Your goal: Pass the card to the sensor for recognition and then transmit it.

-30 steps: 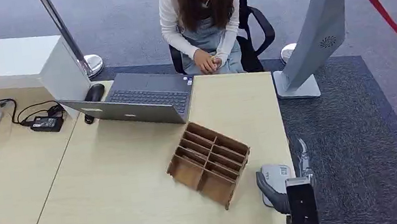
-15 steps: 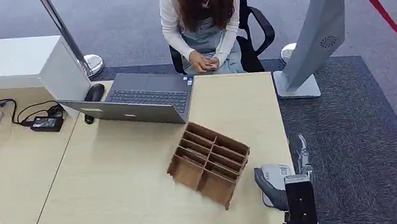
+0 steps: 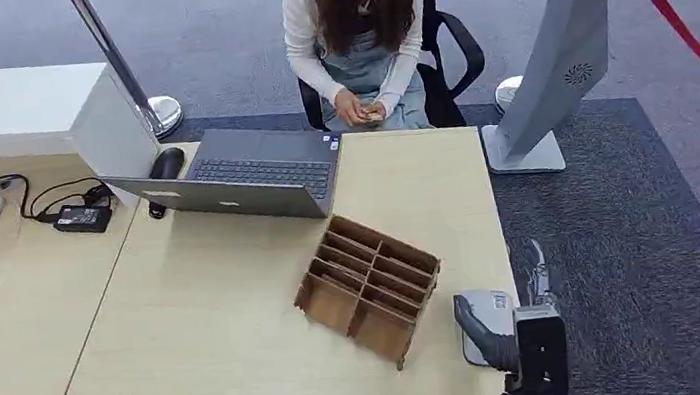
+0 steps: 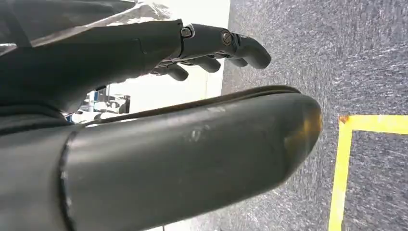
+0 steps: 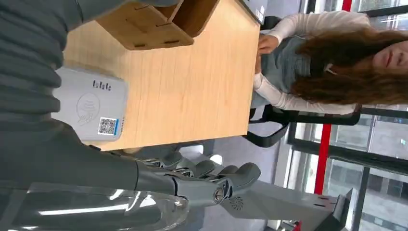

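My right hand is grey with darker fingers, and my left hand is dark grey. The tabletop is pale, light-grained wood. The slotted organizer on it is mid-brown wood. The sensor is pale grey-white with a black-and-white QR square and a thin blue edge. The laptop is dark grey. The floor is dark blue-grey carpet; my left wrist view shows a yellow line across it. The person wears white sleeves.
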Controlling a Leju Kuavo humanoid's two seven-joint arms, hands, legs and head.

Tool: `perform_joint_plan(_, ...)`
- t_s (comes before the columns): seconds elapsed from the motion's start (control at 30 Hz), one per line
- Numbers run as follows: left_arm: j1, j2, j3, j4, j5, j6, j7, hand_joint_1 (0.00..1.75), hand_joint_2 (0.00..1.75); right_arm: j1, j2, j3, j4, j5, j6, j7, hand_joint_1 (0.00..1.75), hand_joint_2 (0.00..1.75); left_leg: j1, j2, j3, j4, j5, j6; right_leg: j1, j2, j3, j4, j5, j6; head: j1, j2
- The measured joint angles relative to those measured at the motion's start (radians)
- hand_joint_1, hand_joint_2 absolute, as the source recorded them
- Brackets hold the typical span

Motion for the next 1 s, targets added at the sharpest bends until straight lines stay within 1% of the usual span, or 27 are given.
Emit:
perform_joint_plan(0.47,-0.001,0.000,-0.010,0.000,0.014,-0.006,0.000,0.00,0.00,0.002,-0.006,0.001,0.000,-0.011,0.000,0.004,0.00,1.75,0.000,0.000,0.000,0.000,0.000,0.000,0.000,0.000,0.000,0.000,0.000,0.000,0.000,0.000)
perform_joint_plan(0.57,-0.001,0.000,-0.010,0.000,0.019,-0.001,0.000,0.00,0.00,-0.002,-0.009,0.005,0.000,-0.091,0.000,0.005,0.00,1.75,0.000,0.000,0.000,0.000,0.000,0.000,0.000,0.000,0.000,0.000,0.000,0.000,0.000,0.000)
perform_joint_plan(0.67,-0.001,0.000,-0.010,0.000,0.023,-0.001,0.000,0.00,0.00,-0.017,-0.024,0.030,0.000,-0.268,0.000,-0.014,0.00,1.75,0.000,0.000,0.000,0.000,0.000,0.000,0.000,0.000,0.000,0.000,0.000,0.000,0.000,0.000)
perform_joint_plan(0.7,-0.002,0.000,-0.010,0.000,0.025,-0.001,0.000,0.00,0.00,-0.022,-0.031,0.039,0.000,-0.302,0.000,-0.022,0.00,1.75,0.000,0.000,0.000,0.000,0.000,0.000,0.000,0.000,0.000,0.000,0.000,0.000,0.000,0.000)
perform_joint_plan(0.8,-0.002,0.001,-0.010,0.000,0.027,0.000,0.000,0.00,0.00,-0.037,-0.048,0.061,0.000,-0.352,0.001,-0.039,0.00,1.75,0.000,0.000,0.000,0.000,0.000,0.000,0.000,0.000,0.000,0.000,0.000,0.000,0.000,0.000)
perform_joint_plan(1.0,-0.002,0.002,-0.010,-0.002,0.031,0.003,0.000,0.00,0.00,-0.043,-0.069,0.085,0.000,-0.378,0.000,-0.068,0.00,1.75,0.000,0.000,0.000,0.000,0.000,0.000,0.000,0.000,0.000,0.000,0.000,0.000,0.000,0.000)
